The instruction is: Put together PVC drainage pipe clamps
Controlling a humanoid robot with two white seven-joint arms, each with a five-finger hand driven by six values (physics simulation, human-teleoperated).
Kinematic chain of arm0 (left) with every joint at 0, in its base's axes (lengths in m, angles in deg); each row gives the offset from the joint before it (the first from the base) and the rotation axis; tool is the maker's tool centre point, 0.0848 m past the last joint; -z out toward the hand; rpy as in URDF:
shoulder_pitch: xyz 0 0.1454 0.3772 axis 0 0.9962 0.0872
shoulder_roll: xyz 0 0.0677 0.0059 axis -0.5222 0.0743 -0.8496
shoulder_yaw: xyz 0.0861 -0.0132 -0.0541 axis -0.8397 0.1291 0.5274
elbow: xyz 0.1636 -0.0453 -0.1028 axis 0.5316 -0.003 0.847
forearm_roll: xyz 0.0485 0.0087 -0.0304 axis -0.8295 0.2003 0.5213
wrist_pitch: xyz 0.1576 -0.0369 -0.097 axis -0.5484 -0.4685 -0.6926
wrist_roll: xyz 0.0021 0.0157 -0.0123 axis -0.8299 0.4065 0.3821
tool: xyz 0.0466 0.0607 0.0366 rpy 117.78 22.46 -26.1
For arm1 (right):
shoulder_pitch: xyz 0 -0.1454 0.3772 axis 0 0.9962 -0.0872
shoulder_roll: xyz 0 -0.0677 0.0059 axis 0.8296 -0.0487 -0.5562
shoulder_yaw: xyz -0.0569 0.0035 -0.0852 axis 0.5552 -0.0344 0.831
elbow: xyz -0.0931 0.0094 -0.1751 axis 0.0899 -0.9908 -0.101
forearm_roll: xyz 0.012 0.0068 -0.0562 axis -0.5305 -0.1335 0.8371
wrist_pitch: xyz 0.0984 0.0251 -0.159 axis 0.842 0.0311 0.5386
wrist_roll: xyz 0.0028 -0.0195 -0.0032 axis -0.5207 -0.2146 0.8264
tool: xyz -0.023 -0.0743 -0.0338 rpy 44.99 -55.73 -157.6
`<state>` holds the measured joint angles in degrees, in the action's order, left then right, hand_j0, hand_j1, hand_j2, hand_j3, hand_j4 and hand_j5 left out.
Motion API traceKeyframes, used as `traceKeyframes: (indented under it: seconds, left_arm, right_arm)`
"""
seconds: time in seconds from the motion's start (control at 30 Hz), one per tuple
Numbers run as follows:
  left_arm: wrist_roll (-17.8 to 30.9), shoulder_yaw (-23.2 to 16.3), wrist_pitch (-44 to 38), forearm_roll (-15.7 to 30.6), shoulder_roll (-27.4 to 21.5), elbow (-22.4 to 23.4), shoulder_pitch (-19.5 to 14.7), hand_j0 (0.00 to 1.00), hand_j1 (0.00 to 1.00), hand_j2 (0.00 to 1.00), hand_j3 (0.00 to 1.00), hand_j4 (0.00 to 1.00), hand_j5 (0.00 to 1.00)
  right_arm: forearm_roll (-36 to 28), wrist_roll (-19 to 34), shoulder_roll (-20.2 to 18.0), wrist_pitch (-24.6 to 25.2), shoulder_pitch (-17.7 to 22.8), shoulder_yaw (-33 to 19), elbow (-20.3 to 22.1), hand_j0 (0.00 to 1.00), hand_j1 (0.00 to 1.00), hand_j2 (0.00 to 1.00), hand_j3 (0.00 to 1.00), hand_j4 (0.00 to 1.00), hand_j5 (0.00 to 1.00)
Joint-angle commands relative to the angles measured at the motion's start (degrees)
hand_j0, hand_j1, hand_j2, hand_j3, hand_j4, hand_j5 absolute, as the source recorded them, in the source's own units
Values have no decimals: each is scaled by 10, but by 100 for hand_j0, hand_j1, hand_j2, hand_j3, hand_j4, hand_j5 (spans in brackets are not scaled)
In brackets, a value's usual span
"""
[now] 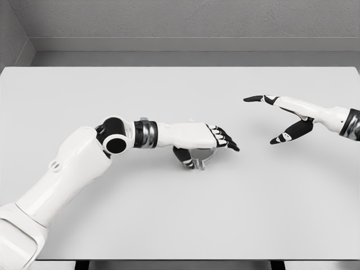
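- Left hand (209,139) sits over the pipe clamp (203,159) mid-table, thumb curled under it, fingers flat; looks like a loose grip.
- Right hand (286,118) hovers open, well apart.
- Assembly looks barely begun from here.

left hand (209,138) reaching low, fingers curled, right hand (292,118) spread open

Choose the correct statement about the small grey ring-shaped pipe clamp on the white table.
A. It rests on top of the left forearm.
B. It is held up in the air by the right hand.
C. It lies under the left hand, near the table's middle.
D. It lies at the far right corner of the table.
C: the small grey ring-shaped pipe clamp sits on the white table directly beneath the left hand, while the right hand is apart and empty.
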<state>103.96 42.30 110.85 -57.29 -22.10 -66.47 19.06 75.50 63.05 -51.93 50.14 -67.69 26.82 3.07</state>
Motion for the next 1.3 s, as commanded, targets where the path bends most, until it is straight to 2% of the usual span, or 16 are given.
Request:
traceKeyframes:
  seconds: [0.0, 0.9, 1.27]
  left_arm:
    - [0, 2, -1, 3, 2, 3, 0, 100, 100, 100, 100, 100, 100]
    - [1, -1, -1, -9, 22, 11, -4, 100, 100, 100, 100, 100, 100]
    - [-1, 1, -1, -2, 13, 5, -5, 100, 100, 100, 100, 100, 100]
  right_arm:
    - [-5, 0, -1, 1, 0, 0, 0, 100, 100, 100, 100, 100, 100]
    - [-6, 0, 0, 1, 0, 0, -3, 100, 100, 100, 100, 100, 100]
    - [-6, 0, -2, 1, -1, -2, -3, 100, 100, 100, 100, 100, 100]
